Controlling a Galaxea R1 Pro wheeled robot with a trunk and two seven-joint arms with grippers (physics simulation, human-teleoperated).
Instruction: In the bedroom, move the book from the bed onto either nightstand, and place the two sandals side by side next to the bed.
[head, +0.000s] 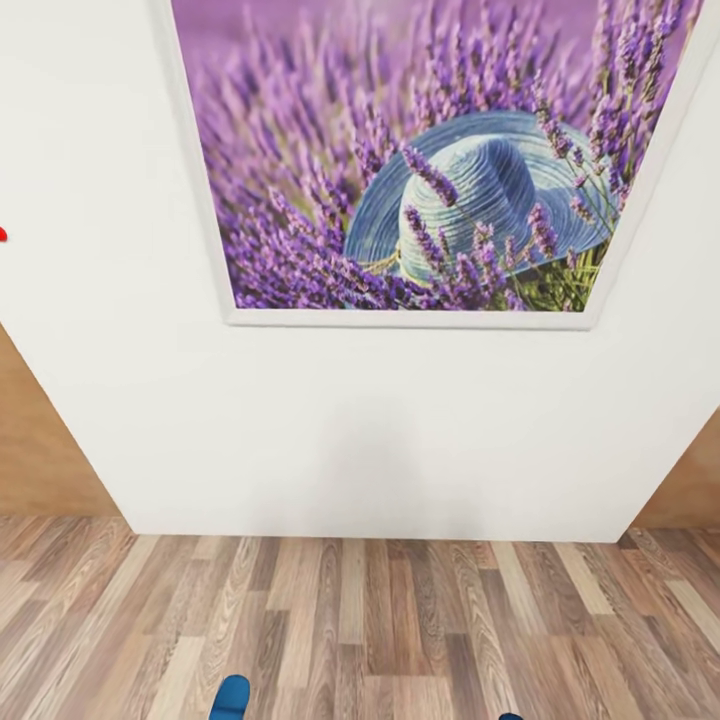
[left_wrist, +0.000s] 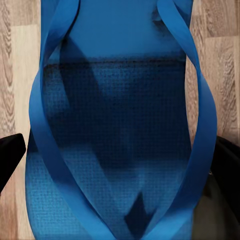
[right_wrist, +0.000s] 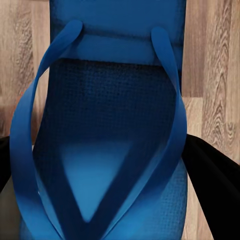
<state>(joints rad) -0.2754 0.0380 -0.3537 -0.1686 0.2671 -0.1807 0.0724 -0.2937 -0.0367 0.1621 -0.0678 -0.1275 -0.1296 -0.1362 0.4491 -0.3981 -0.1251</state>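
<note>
A bright-blue sandal with its V-shaped straps lies close under the left wrist camera, wood floor behind it. My left gripper has its black fingers wide apart on either side of the sole, not shut on it. The other blue sandal sits the same way in my right gripper, dark fingers flanking it. In the head view a rounded blue sandal tip pokes up at the lower edge, and a sliver of the second sandal shows further right. Bed, book and nightstands are out of view.
A white wall stands straight ahead, bearing a large framed picture of lavender and a blue hat. Wood-plank floor runs from the wall's base towards me. Brown panels show at both sides of the wall.
</note>
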